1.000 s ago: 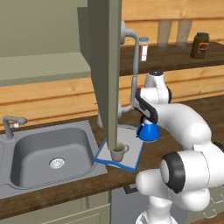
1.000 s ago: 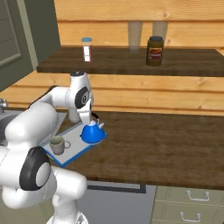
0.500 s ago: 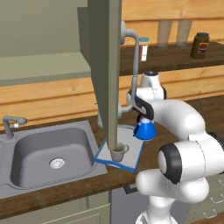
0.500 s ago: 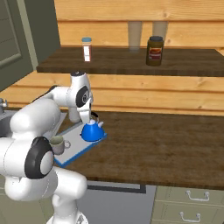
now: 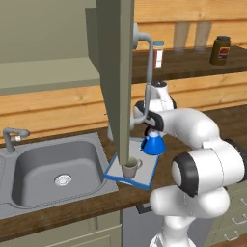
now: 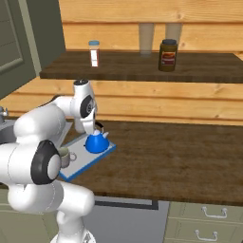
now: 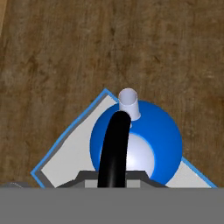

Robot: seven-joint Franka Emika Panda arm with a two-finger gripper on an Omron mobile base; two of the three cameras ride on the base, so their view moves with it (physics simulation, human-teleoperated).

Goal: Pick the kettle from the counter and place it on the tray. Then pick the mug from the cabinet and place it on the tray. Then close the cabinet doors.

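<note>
A wooden plank wall (image 6: 156,99) stands behind the gripper. A dark shelf (image 6: 142,71) runs above it. A grey sink (image 5: 53,166) lies far to its left.

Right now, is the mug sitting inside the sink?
No, the mug stands on the tray next to the blue kettle, while the sink lies to one side of the tray.

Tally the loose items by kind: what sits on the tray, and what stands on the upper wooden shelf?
Kettle: 1, on the tray
Mug: 1, on the tray
Brown jar: 1, on the shelf
Small white bottle: 1, on the shelf
Clear glass: 2, on the shelf
Total: 6
</note>
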